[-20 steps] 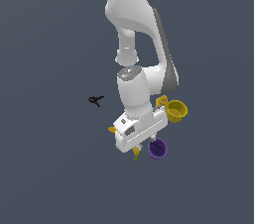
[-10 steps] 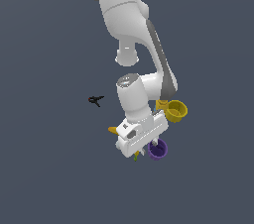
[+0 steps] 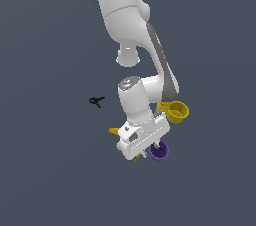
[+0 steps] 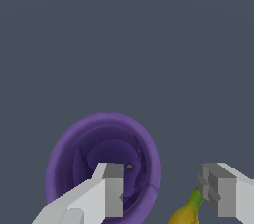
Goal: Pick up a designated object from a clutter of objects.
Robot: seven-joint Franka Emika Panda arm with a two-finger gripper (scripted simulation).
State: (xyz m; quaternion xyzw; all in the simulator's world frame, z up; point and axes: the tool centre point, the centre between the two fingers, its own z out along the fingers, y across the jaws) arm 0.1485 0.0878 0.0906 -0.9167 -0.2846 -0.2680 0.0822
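The purple cup stands upright just below the yellow cup in the exterior view. My gripper hangs over the purple cup's rim, open. In the wrist view the purple cup shows its open mouth. One finger is over the cup's inside and the other finger is outside it, so the gripper straddles the cup's wall. Nothing is gripped.
A banana lies close beside the purple cup, near the outer finger; its tip pokes out from behind the hand. A tiny black-red tool lies apart toward the exterior view's left.
The upper arm has swung toward the exterior view's left and the hand has sunk slightly toward the purple cup. The cups, banana and tool have not moved.
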